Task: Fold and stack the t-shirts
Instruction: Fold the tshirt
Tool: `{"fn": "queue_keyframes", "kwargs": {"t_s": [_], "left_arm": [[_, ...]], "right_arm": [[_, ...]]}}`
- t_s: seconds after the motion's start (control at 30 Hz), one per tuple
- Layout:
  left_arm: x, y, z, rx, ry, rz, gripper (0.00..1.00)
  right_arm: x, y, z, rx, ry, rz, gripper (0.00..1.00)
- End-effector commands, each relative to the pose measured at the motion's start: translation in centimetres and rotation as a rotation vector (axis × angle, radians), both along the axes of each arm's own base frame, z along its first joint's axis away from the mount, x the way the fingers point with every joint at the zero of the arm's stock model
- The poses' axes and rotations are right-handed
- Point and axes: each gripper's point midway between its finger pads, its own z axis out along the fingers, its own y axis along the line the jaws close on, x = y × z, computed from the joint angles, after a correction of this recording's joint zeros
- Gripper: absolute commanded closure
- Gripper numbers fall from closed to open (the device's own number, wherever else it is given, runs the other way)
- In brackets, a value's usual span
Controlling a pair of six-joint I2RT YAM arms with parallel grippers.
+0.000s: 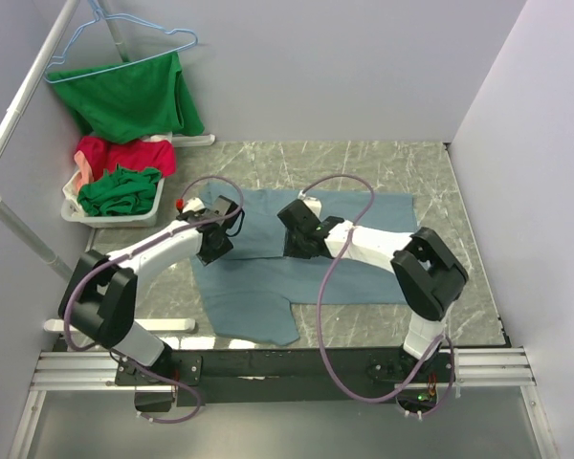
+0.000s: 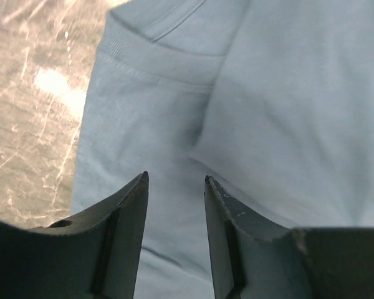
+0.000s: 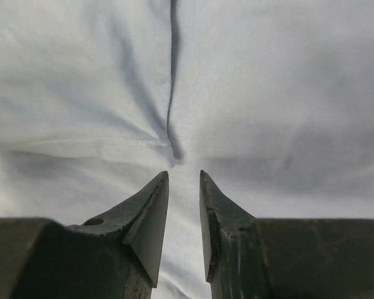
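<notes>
Jaws, top view: both sets low over the grey-blue t-shirt (image 1: 258,287), the left set above its left part, the right set near its middle.
Shirt, top view: lies spread on the marbled bench (image 1: 459,201), centre, one sleeve toward the near edge.
Far left, top view: a green shirt (image 1: 134,96) on a blue hanger (image 1: 124,43); a white basket (image 1: 75,212) holding red cloth (image 1: 115,153) and green cloth (image 1: 120,188).
Left jaws, left wrist view: apart, nothing between them; cloth below, a folded layer to the right, bare bench to the left.
Right jaws, right wrist view: apart by a narrow gap, holding nothing; a dark crease (image 3: 172,75) runs away from them.
</notes>
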Motion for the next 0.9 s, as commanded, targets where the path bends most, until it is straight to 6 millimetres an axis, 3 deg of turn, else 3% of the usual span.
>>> {"fn": "queue_keyframes", "kwargs": {"t_s": [0.0, 0.07, 0.13, 0.17, 0.2, 0.27, 0.3, 0.37, 0.4, 0.47, 0.5, 0.53, 0.6, 0.63, 0.87], "left_arm": [[3.7, -1.2, 4.9, -0.026, -0.169, -0.010, 0.52], [5.5, -1.9, 6.4, -0.020, -0.204, -0.029, 0.51], [7.0, -2.7, 5.5, 0.013, -0.178, -0.066, 0.49], [8.6, -3.6, 6.7, 0.001, -0.206, -0.077, 0.49], [9.4, -4.2, 5.3, 0.022, -0.172, -0.095, 0.49], [11.5, -5.3, 6.1, 0.022, -0.190, -0.113, 0.49], [12.2, -5.6, 4.6, 0.035, -0.159, -0.124, 0.49], [14.0, -6.0, 4.7, 0.020, -0.163, -0.123, 0.49], [14.4, -5.9, 2.9, 0.029, -0.126, -0.123, 0.49], [15.8, -5.3, 2.7, 0.020, -0.115, -0.092, 0.49], [16.0, -4.9, 1.0, 0.037, -0.075, -0.086, 0.49], [16.4, -4.3, 0.7, 0.043, -0.064, -0.068, 0.49], [16.9, -3.9, -0.3, 0.060, -0.038, -0.062, 0.48], [17.1, -3.6, -0.4, 0.063, -0.032, -0.059, 0.48], [17.5, -2.3, -2.2, 0.071, 0.015, -0.045, 0.46]], "right_arm": [[1.7, -1.9, 4.1, -0.005, -0.104, -0.091, 0.65], [2.6, -2.9, 4.7, -0.012, -0.113, -0.120, 0.65], [3.4, -3.8, 4.9, -0.020, -0.115, -0.147, 0.65], [4.3, -5.1, 4.9, -0.023, -0.109, -0.179, 0.65], [4.7, -5.6, 4.9, -0.020, -0.106, -0.187, 0.64], [6.4, -8.0, 4.5, -0.029, -0.082, -0.238, 0.63], [7.0, -8.9, 4.3, -0.033, -0.073, -0.253, 0.60], [8.1, -10.4, 3.8, -0.051, -0.054, -0.270, 0.56], [9.2, -12.0, 3.6, -0.044, -0.042, -0.302, 0.53], [10.5, -13.5, 3.1, -0.052, -0.024, -0.319, 0.50], [11.2, -14.8, 2.9, -0.046, -0.006, -0.342, 0.49], [12.2, -15.3, 3.4, -0.042, -0.015, -0.348, 0.48], [12.9, -17.2, 2.0, -0.063, 0.032, -0.382, 0.48], [13.7, -17.2, 2.4, -0.057, 0.027, -0.377, 0.48], [14.6, -19.5, -1.0, -0.094, 0.152, -0.413, 0.48]]}}
